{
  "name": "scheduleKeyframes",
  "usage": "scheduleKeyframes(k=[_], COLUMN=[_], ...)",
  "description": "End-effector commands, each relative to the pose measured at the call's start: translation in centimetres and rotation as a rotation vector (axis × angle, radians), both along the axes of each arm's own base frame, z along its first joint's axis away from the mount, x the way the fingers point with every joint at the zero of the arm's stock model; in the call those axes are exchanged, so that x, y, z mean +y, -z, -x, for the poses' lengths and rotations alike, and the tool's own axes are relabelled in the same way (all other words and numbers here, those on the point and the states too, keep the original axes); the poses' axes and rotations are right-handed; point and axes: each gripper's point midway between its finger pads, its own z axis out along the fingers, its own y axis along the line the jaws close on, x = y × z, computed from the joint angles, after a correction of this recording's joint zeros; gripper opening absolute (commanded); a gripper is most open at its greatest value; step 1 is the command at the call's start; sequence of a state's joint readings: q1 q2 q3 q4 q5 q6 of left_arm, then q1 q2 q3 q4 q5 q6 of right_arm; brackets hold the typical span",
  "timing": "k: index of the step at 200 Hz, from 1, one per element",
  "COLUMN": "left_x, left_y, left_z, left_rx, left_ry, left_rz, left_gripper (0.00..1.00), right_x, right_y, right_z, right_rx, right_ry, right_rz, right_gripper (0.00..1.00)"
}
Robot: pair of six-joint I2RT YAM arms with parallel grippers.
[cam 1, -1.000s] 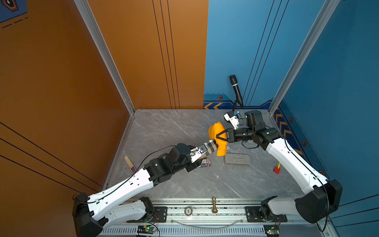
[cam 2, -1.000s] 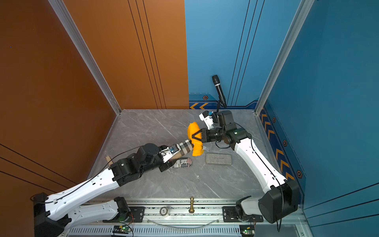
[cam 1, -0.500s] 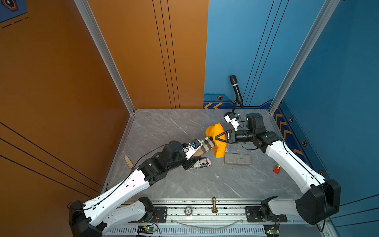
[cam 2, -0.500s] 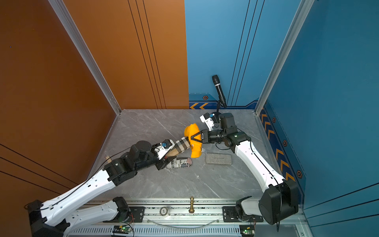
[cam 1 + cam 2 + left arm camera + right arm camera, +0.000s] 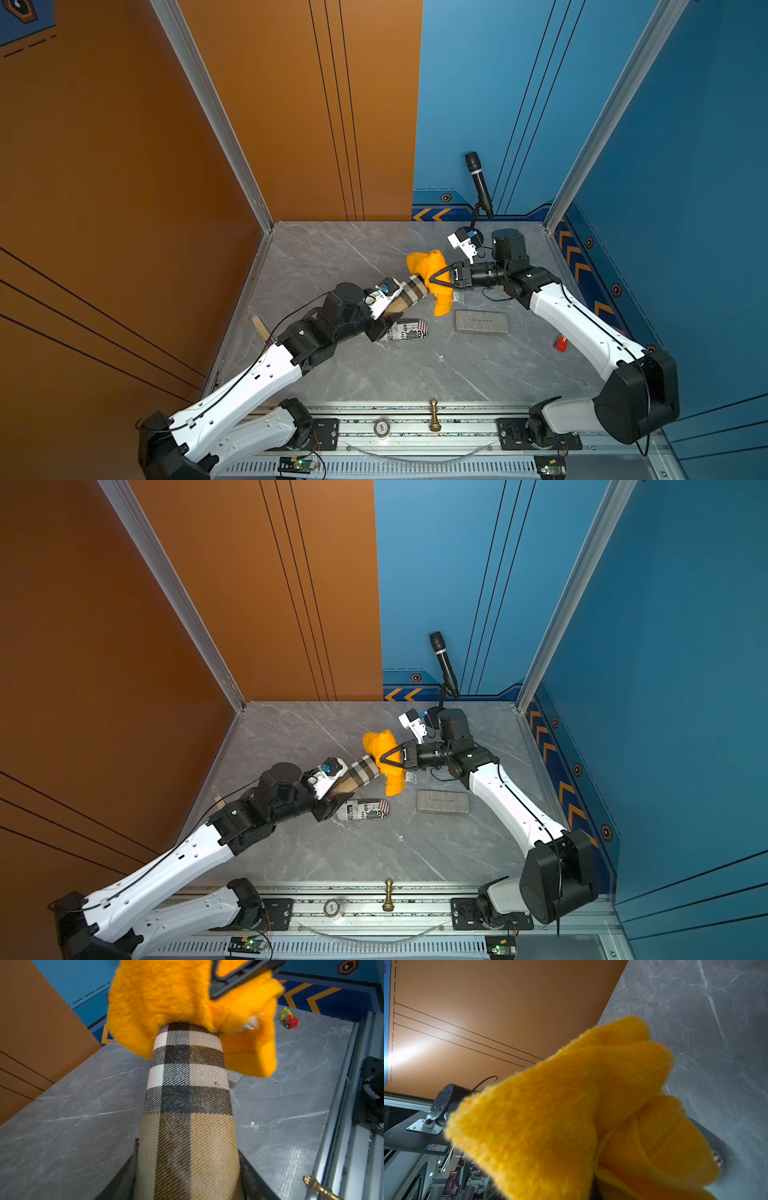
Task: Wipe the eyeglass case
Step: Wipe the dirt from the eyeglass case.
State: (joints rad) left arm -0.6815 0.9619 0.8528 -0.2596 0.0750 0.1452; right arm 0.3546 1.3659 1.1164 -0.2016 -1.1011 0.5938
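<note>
Eyeglass case (image 5: 409,293), a plaid tube in tan, black and white, was held off the grey marble table (image 5: 332,257) near the middle of the frame in both top views. It slanted up toward the right. The left gripper (image 5: 187,1147) was closed on its lower end, a black jaw pressed to each side in the left wrist view.

An orange cloth (image 5: 428,262) was draped over the case's far end, covering the tip, with one fold hanging below it. The right gripper (image 5: 430,279) reached in from the right and was pinched tight on that cloth, its black fingers (image 5: 392,754) meeting in a point against the fabric. In the right wrist view the cloth (image 5: 571,1115) filled the lower middle of the frame and hid the jaws.

On the table, below the lifted case in a top view, lay a newsprint-patterned pouch (image 5: 405,331), and a grey box (image 5: 481,322) lay to the right of it. A red toy (image 5: 560,344) sat further right, beside the right arm. A brass chess piece (image 5: 434,415) stood on the rail at the bottom.
</note>
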Motion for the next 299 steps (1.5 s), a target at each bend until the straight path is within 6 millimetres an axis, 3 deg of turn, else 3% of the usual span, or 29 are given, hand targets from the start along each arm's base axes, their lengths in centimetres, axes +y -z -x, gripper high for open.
scheduleKeyframes(k=[1,42,62,85,103,128,153,183,215,232,273,299], left_x=[0.8,1.1,0.0,-1.5,-2.3,-2.2,-2.7,-3.5,-3.7,-3.7,-3.6,-2.9], left_y=[-7.0,-9.5,-10.3,-9.7,-8.9,-6.7,-6.2,-5.2,-5.3,-4.6,-0.5,0.7], left_z=[-1.3,-1.2,-0.6,-0.1,0.6,1.2,2.2,2.8,2.2,1.6,0.6,-0.4], left_rx=[-0.094,0.102,0.196,0.292,0.332,0.385,0.434,0.503,0.479,0.500,0.602,0.562], left_ry=[-0.016,0.099,0.189,0.263,0.299,0.283,0.336,0.375,0.376,0.372,0.347,0.305], left_rz=[0.247,0.547,0.633,0.676,0.667,0.612,0.621,0.609,0.612,0.597,0.476,0.348], left_gripper=[0.28,0.29,0.29,0.29,0.30,0.30,0.29,0.29,0.30,0.30,0.29,0.29], right_x=[-0.3,0.3,2.5,5.8,6.9,4.9,2.4,2.0,3.7,3.7,-0.8,-3.1], right_y=[-1.5,-1.2,-2.0,-3.9,-5.5,-7.5,-7.8,-8.1,-8.0,-7.8,-9.6,-10.6], right_z=[2.3,2.1,2.1,2.1,1.5,-0.6,-2.7,-3.7,-3.1,-2.3,-2.1,-1.6], right_rx=[0.005,-0.074,-0.136,-0.188,-0.223,-0.258,-0.270,-0.276,-0.240,-0.235,-0.281,-0.330], right_ry=[-0.043,-0.020,-0.055,-0.121,-0.133,-0.065,0.011,0.029,-0.020,-0.038,0.056,0.134], right_rz=[-0.051,-0.006,-0.001,-0.058,-0.105,-0.122,-0.096,-0.103,-0.156,-0.160,-0.145,-0.116], right_gripper=[0.00,0.00,0.00,0.00,0.00,0.00,0.00,0.00,0.00,0.00,0.00,0.00])
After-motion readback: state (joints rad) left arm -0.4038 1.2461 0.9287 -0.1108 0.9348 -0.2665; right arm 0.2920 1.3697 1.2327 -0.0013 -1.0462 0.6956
